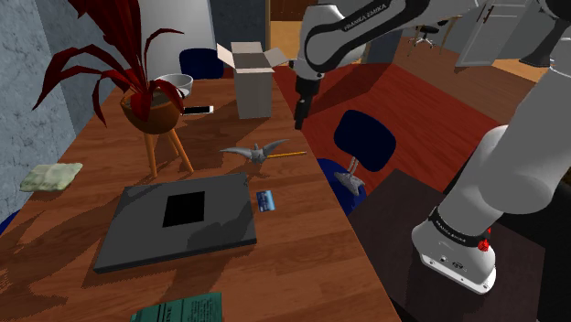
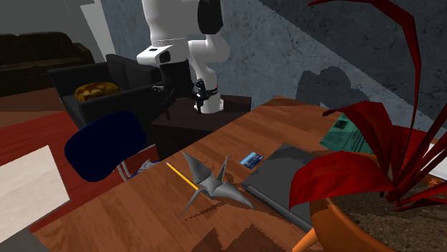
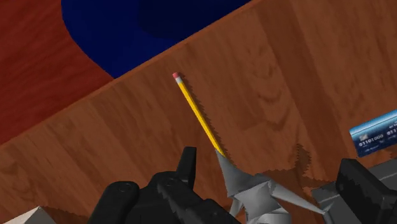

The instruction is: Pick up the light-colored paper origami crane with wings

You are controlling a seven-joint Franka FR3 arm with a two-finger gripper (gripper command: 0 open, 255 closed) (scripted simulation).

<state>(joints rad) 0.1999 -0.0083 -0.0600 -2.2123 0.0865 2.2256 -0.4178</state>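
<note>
While the fingers (image 3: 188,164) hang apart and empty over the desk's (image 1: 302,265) chair-side edge, the grey paper crane (image 3: 257,191) lies beneath them, with a pencil (image 3: 197,111) at its tip. The approach is in hand. The next move, I judge, calls for a centred descent over its body.

The worktop (image 1: 302,265) is smooth brown wood with wavy grain. The crane (image 2: 211,187) looks like plain grey folded paper, matt. The claw (image 1: 299,121) is matt black. The pencil (image 3: 197,112) is smooth yellow
</note>
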